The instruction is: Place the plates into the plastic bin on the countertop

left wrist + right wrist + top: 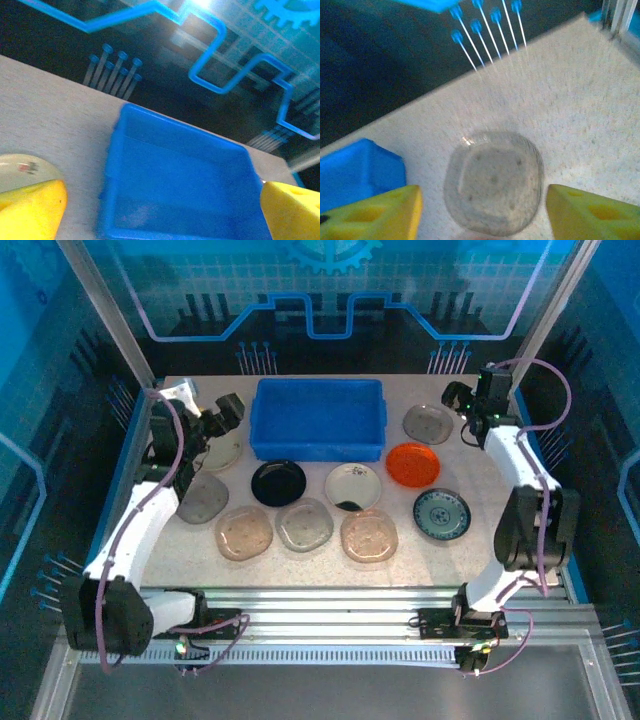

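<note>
Right end effector [482, 200] is partly open and closing, and holds nothing. Its yellow fingers [592, 215] flank the clear grey plate [494, 182], which sits low centre in the right wrist view, flat on the tabletop [580, 115] with its hollow side up. The plate is near round with no real long axis, so approach angle probably matters little. In the top view it lies at upper right, near the right end of the blue bin [318, 420], and the right arm is much the nearer. The bin's long axis runs left to right across the frame; it is open upward, with no plate in it yet. Left end effector [164, 192] is wide and also unladen, facing the bin, with a cream plate [25, 167] beside its left finger. The likely next move is a descent onto the clear grey plate.
</note>
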